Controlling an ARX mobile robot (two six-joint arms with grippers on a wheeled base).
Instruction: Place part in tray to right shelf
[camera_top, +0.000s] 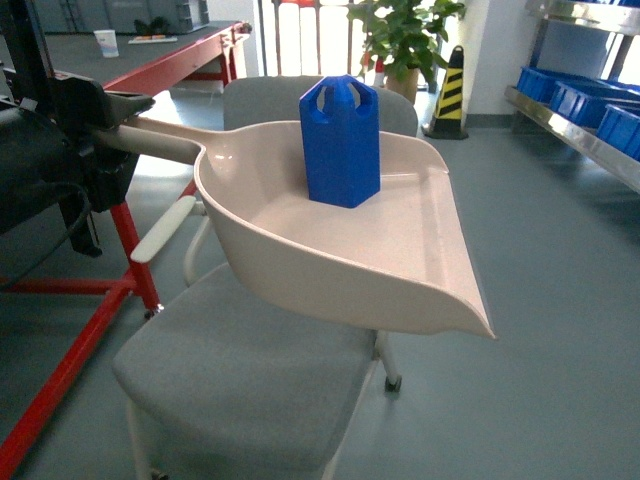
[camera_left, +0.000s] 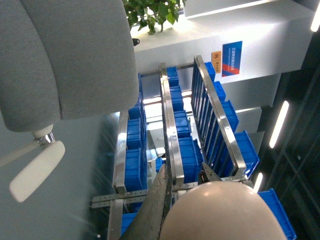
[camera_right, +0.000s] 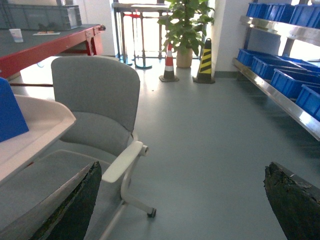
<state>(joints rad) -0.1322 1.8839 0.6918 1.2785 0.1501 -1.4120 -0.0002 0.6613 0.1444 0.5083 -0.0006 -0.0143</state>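
The blue part (camera_top: 340, 140) stands upright in the beige tray (camera_top: 400, 270), near its back wall. The tray hangs level above a chair. My left gripper (camera_top: 105, 140) is shut on the tray's long handle (camera_top: 160, 140) at the left. In the left wrist view the rounded handle end (camera_left: 220, 210) fills the space between the fingers of the left gripper (camera_left: 183, 170). The right shelf (camera_top: 575, 130) runs along the right edge. My right gripper (camera_right: 182, 166) is open and holds nothing; its view catches a corner of the part (camera_right: 10, 117) and the tray (camera_right: 40, 125) at the left.
A grey chair (camera_top: 250, 380) with white armrests sits under the tray. Blue crates (camera_top: 590, 100) line the shelf. A red-framed workbench (camera_top: 150, 60) stands at the back left. A potted plant (camera_top: 405, 35) and a striped cone (camera_top: 450, 95) stand behind.
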